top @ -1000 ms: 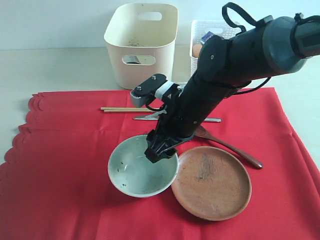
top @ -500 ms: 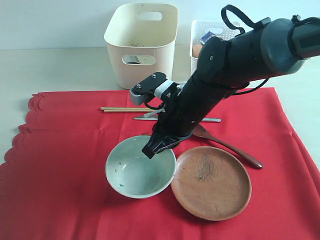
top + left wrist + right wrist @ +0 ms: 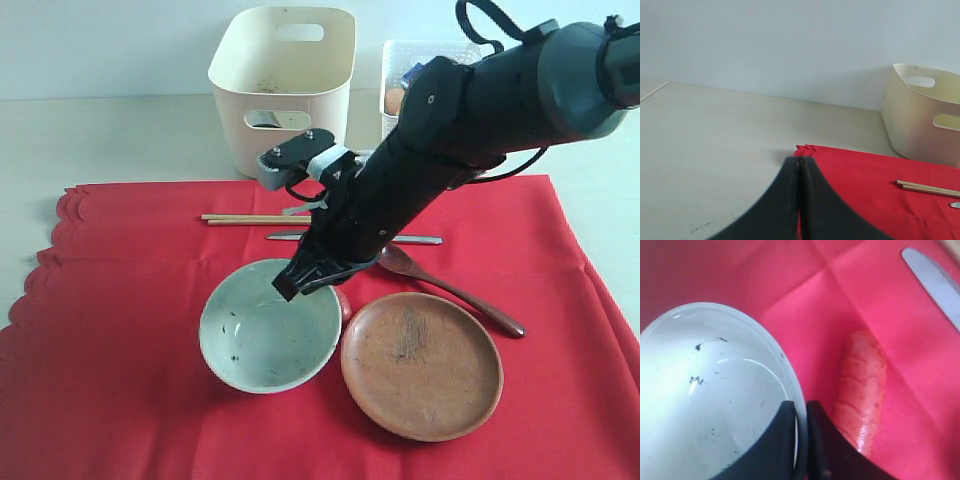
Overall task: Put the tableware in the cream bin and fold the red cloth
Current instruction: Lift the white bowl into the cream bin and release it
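My right gripper point(image 3: 290, 285) point(image 3: 801, 412) is shut on the rim of the pale speckled bowl point(image 3: 262, 335) point(image 3: 705, 400), one finger inside and one outside, and the bowl tilts above the red cloth point(image 3: 120, 300) point(image 3: 865, 175). The brown wooden plate point(image 3: 420, 365) lies to its right. Behind them lie the dark spoon point(image 3: 460, 292), the metal knife point(image 3: 410, 239) point(image 3: 935, 282) and the chopsticks point(image 3: 250, 218) point(image 3: 927, 187). The cream bin point(image 3: 285, 90) point(image 3: 925, 120) stands behind the cloth. My left gripper point(image 3: 800, 162) is shut on nothing, held well above the table. No steel cup is clearly visible.
A white lattice basket point(image 3: 400, 60) holding an egg point(image 3: 394, 100) stands right of the cream bin. A pink glossy piece of food point(image 3: 862, 390) lies on the cloth beside the bowl. Bare table runs behind and left of the cloth.
The right gripper, shut on the bowl's rim, has pulled the bowl to the left and slightly up, away from the wooden plate. The left gripper's motion is not shown.
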Robot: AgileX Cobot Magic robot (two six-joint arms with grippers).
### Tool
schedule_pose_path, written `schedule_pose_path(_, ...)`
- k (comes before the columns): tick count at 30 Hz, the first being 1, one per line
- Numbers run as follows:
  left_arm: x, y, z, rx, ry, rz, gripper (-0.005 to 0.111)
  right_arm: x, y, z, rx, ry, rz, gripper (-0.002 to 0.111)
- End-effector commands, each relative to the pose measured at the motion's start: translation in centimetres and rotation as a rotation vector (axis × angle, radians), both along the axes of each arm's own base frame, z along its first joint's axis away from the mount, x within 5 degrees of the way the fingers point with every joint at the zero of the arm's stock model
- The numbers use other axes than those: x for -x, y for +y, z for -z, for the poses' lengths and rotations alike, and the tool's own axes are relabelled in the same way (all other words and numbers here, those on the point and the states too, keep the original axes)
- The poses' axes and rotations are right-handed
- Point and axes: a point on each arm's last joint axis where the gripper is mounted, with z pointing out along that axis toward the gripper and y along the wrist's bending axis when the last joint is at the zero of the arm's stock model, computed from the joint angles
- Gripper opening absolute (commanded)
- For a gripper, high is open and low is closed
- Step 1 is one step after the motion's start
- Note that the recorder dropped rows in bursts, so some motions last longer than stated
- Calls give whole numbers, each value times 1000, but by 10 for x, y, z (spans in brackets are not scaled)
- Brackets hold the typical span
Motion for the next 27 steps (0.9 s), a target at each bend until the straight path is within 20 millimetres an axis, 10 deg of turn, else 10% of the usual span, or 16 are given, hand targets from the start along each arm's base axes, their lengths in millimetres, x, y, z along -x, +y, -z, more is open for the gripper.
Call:
schedule_pose_path(1, 0, 0, 1, -2, -4, -1, 0, 2, 0, -26, -63, -53, 25, 0)
schedule_pose_path(27, 0, 0, 1, -2, -4, -1, 0, -38, 7, -173, -347, -643, 170, 0)
